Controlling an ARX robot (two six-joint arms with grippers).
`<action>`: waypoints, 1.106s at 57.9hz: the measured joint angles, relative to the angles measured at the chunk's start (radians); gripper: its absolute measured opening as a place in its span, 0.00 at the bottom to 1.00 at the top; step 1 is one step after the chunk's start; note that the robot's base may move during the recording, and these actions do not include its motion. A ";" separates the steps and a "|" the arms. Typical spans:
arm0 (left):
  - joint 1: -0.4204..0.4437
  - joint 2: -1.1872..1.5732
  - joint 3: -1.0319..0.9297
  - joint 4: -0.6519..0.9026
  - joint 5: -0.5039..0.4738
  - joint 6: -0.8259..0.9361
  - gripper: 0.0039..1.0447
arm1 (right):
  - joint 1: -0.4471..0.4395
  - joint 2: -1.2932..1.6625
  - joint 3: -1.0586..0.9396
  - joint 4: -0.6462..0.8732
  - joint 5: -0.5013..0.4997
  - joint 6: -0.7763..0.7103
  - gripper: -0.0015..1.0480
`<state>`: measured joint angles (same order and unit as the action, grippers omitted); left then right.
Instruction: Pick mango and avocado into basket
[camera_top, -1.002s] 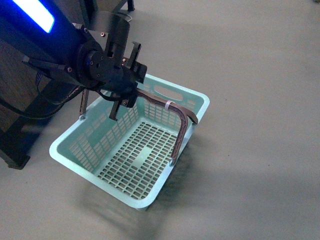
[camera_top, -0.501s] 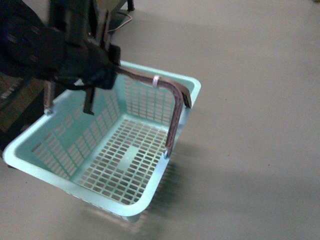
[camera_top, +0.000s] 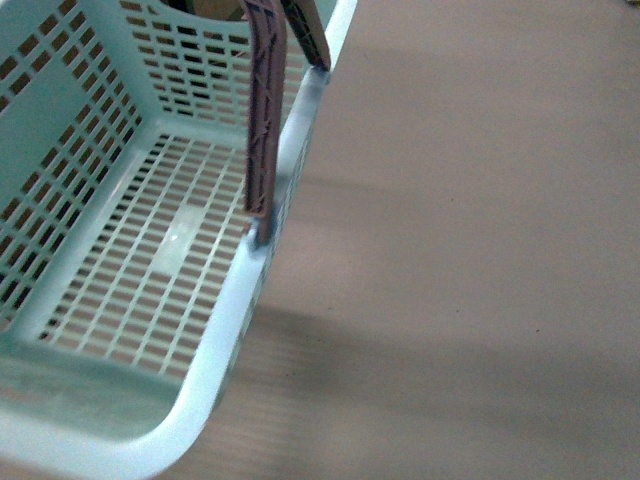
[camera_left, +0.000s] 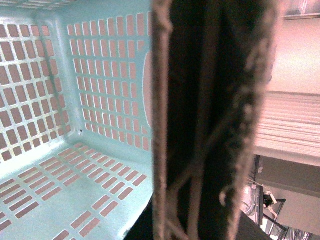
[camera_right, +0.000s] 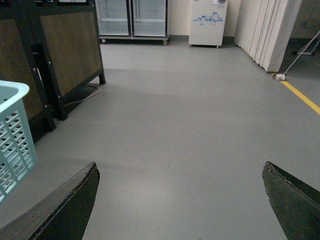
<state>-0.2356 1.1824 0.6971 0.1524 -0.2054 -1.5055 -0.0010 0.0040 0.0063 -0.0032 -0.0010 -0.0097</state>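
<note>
Currently, one basket (camera_top: 235, 310), empty, mango and avocado nowhere in view: your right claw (camera_right: 180, 172) stands apart and bare, your left claw's grip cannot be told behind the handle (camera_left: 210, 125), so the basket may swing or slip.

The light teal slotted basket (camera_top: 228, 330) has a brown handle (camera_top: 264, 110) above grey floor (camera_right: 190, 125).

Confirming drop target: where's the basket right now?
In the front view the basket fills the left side, close up, its brown handle upright, with grey floor to its right.
</note>
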 joint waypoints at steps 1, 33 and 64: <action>-0.002 -0.013 -0.002 -0.010 -0.003 -0.001 0.05 | 0.000 0.000 0.000 0.000 0.000 0.000 0.93; -0.016 -0.138 -0.009 -0.092 -0.024 -0.023 0.05 | 0.000 0.000 0.000 0.000 0.000 0.000 0.93; -0.016 -0.135 -0.018 -0.094 -0.024 -0.023 0.05 | 0.000 0.000 0.000 0.000 0.000 0.000 0.93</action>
<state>-0.2512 1.0473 0.6792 0.0582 -0.2295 -1.5288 -0.0010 0.0040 0.0063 -0.0032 -0.0010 -0.0097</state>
